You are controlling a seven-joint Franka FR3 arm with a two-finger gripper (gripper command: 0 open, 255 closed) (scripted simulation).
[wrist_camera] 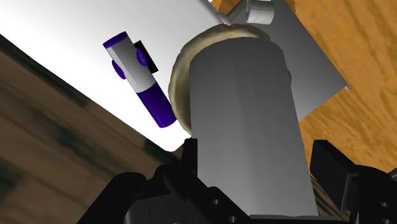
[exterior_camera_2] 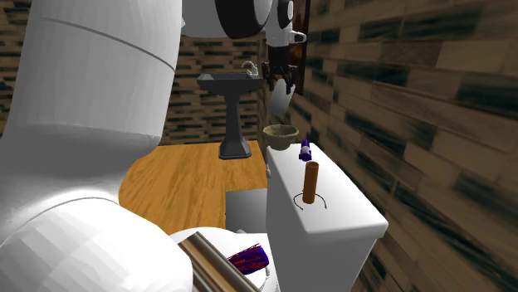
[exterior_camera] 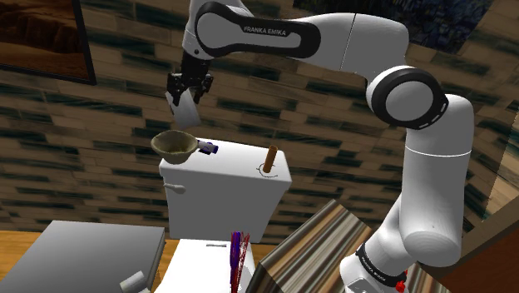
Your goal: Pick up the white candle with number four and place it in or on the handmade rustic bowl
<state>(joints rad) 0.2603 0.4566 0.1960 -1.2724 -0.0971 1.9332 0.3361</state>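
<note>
Two fingers (wrist_camera: 328,164) of the gripper (exterior_camera: 186,91) are clasping the candle (exterior_camera: 184,109), one on each side, standing only as far apart as its body is wide. The candle is showing plain grey-white and is hanging tilted in the air, above the bowl (exterior_camera: 175,146) and not touching it.

In the wrist view the candle (wrist_camera: 245,127) is covering much of the bowl (wrist_camera: 180,71), whose pale, rough rim is curving out from behind its far end. The bowl is sitting on the tank lid (exterior_camera: 229,171), at the end toward the shoulder view's left. Just beside the bowl a purple-and-white tube (exterior_camera: 206,148) is lying on the lid. Further along, well apart from both, a brown cylinder (exterior_camera: 271,157) is standing upright.

In the second exterior view the gripper (exterior_camera_2: 280,81) is holding the candle (exterior_camera_2: 279,99) over the bowl (exterior_camera_2: 281,134), with the tube (exterior_camera_2: 305,150) and the cylinder (exterior_camera_2: 310,182) lying nearer the camera on the lid (exterior_camera_2: 332,217). A grey pedestal sink (exterior_camera_2: 228,83) is standing on the wood floor (exterior_camera_2: 174,178) behind them.
</note>
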